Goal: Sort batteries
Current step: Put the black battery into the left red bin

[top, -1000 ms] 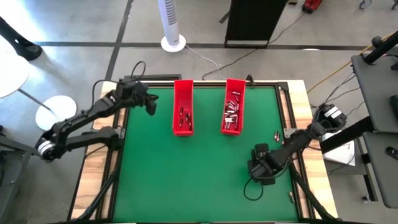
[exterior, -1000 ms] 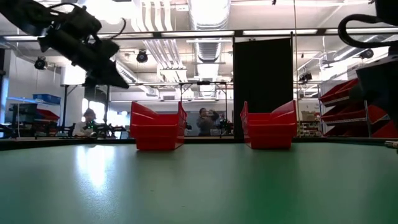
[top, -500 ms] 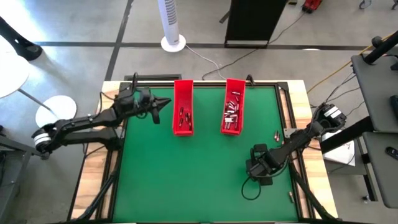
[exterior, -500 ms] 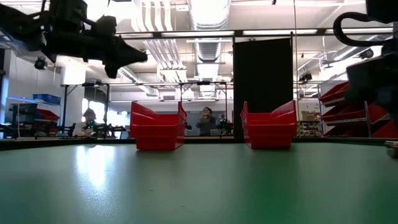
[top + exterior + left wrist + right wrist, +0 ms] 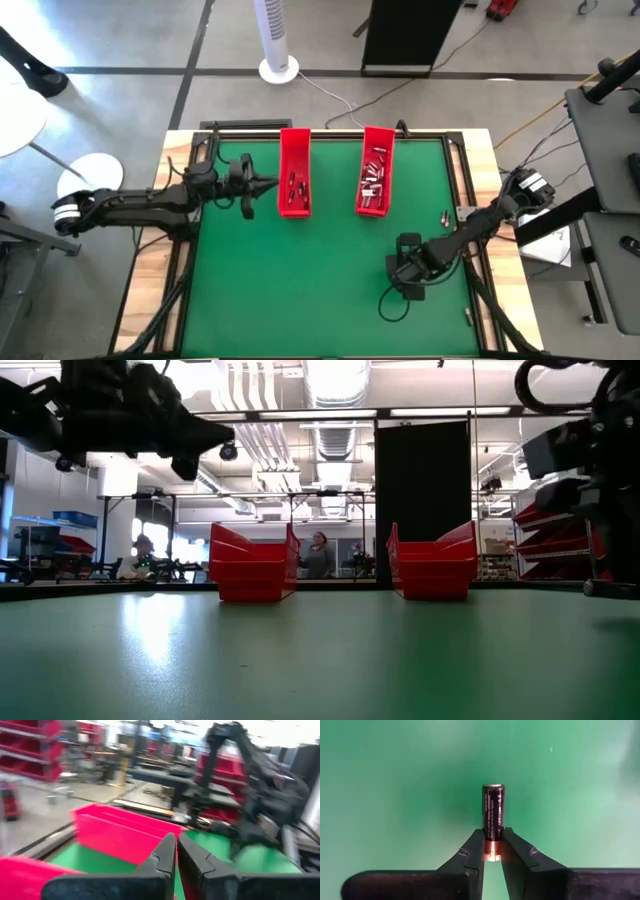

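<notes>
Battery (image 5: pixel 493 810) now pinched in right tool (image 5: pixel 492 851); left tool (image 5: pixel 268 184), closed empty, nearer left tray (image 5: pixel 294 150).

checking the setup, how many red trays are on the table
2. One red tray stands at the table's far edge, left of centre, beside the left tool; the other red tray stands to its right. Both hold batteries. None looks hidden.

My left gripper (image 5: pixel 270 185) swung higher, tip now beside the left tray (image 5: pixel 294 172). My right gripper (image 5: pixel 492 851) shifted left & pinched a battery (image 5: pixel 493 811).
</notes>
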You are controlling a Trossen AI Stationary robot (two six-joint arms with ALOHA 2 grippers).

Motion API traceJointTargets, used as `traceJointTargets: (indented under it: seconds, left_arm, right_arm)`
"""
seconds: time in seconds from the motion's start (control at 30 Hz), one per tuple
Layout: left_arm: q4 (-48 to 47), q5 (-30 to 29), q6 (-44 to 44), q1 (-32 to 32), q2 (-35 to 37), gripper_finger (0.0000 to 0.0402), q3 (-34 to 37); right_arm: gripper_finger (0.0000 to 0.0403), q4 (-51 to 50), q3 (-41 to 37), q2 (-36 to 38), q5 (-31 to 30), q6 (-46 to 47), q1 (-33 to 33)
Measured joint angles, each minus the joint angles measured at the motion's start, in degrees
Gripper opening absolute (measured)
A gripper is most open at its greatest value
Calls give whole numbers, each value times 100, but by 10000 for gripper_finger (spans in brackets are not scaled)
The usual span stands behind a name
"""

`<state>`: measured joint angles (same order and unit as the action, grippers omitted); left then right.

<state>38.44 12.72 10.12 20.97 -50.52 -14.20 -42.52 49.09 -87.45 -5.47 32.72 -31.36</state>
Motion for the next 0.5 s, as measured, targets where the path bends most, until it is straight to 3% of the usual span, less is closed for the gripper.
traceJointTargets:
  seconds: [0.17,0.4,0.5]
  left_arm:
    - [8,61,-351,-751,-11,0,0]
    - [-14,-1038,-611,-2070,-91,0,0]
    - [-153,-1544,-640,-2364,-94,0,0]
  right_arm:
    - [37,174,123,-6,54,49,103]
    - [36,320,684,0,27,-216,425]
    - [36,308,1072,-16,-258,-523,575]
